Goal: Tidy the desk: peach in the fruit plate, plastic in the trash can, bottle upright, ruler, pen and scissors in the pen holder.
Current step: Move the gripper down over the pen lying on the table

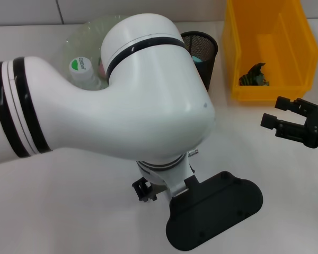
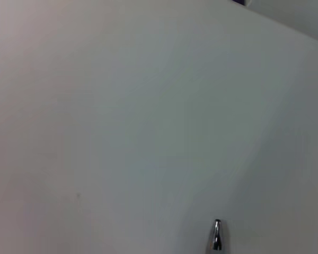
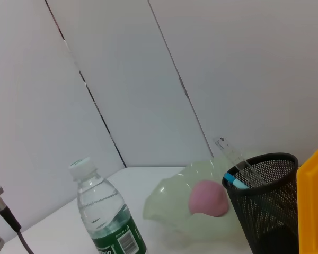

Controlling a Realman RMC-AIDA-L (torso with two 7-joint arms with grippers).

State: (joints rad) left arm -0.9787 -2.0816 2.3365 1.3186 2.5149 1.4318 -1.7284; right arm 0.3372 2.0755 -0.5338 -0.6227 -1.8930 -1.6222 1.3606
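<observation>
My left arm fills the middle of the head view, and its gripper (image 1: 148, 188) hangs low over the desk (image 1: 85, 211), mostly hidden under the wrist. In the left wrist view the metal tip of the pen (image 2: 217, 235) shows over the bare white desk. My right gripper (image 1: 273, 112) hovers open and empty in front of the trash can (image 1: 270, 47), which holds the dark green plastic (image 1: 254, 74). The bottle (image 3: 108, 217) stands upright. The peach (image 3: 208, 198) lies in the fruit plate (image 3: 164, 203). The ruler (image 3: 233, 153) and scissors (image 3: 234, 181) stick out of the pen holder (image 3: 265, 201).
The pen holder (image 1: 201, 53) stands between the fruit plate (image 1: 85, 29) and the trash can at the back. The bottle's cap (image 1: 80, 66) shows beside my left arm. A wall of pale panels rises behind the desk.
</observation>
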